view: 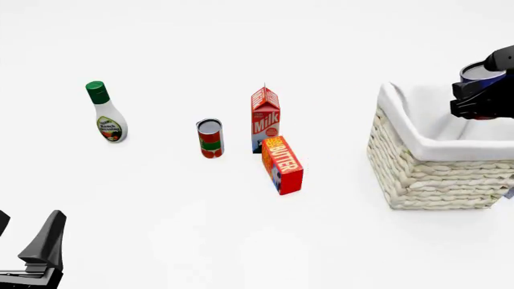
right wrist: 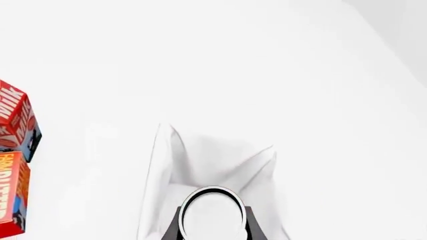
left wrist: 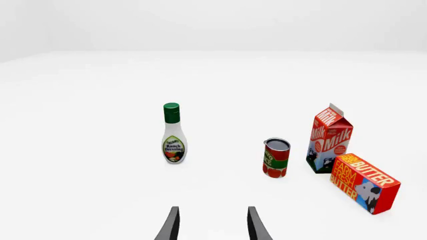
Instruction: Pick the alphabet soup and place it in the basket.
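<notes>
Front view: right tool (view: pixel 482 99) pinches the soup can (view: pixel 480 73) by its sides, above the lined basket (view: pixel 434 168). Left tool (left wrist: pixel 212 225) is spread, holding nothing. The can looks rigid, smooth and fairly light; gripping mid-body seems safest against slipping.

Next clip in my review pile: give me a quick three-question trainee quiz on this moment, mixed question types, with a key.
1. True or false: the right gripper holds the alphabet soup above the basket.
2. Which item stands nearest the butter box? A ranch dressing bottle B milk carton C basket
3. Fill in: the left gripper is ___ and holds nothing.

Key: 1 true; 2 B; 3 open.
</notes>
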Available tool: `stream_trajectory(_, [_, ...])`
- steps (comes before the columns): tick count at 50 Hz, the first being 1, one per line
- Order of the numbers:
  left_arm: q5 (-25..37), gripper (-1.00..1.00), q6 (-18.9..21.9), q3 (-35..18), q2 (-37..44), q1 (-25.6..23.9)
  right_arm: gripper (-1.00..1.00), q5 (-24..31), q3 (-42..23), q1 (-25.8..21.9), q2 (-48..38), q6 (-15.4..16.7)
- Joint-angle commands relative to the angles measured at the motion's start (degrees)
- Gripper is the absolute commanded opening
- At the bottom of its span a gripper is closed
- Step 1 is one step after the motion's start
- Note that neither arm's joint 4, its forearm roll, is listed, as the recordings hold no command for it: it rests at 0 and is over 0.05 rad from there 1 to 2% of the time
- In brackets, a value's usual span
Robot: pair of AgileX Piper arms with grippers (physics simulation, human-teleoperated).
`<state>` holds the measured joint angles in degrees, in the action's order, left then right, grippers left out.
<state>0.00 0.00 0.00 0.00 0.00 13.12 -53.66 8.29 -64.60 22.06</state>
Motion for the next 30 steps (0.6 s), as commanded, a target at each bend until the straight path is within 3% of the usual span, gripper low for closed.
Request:
stream_trajectory(1, [0.0, 1.00, 0.0, 0.0, 0.0, 0.0, -1.00, -0.5, -0.4, 0.9, -1.9, -0.7])
stream_trajectory(30, [0.0, 1.00, 0.0, 0.0, 0.0, 0.0, -1.00, -0.5, -3.4, 1.6, -8.5, 1.5])
